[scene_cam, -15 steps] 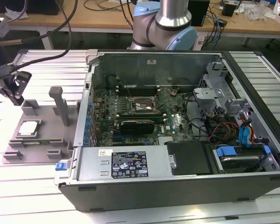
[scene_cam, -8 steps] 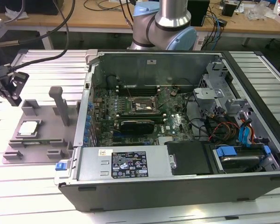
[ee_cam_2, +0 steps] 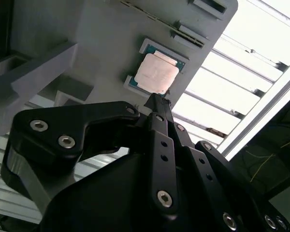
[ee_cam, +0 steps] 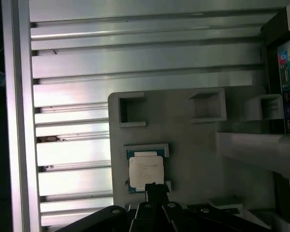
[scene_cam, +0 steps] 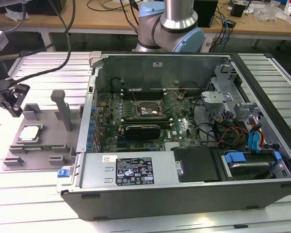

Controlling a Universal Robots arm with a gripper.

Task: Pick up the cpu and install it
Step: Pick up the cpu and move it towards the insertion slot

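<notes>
Gripper (ee_cam_2: 155, 100) close above the cpu (ee_cam_2: 157, 73)
Jaws drawn together, holding nothing; cpu lies flat in the grey fixture (ee_cam_2: 96, 38) recess on the surface (scene_cam: 29, 208), at the exterior view's left of the computer case (scene_cam: 184, 194).

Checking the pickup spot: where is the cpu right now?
The cpu lies in a recess of the grey fixture at the exterior view's left, beside the open computer case, with the gripper close by.
</notes>
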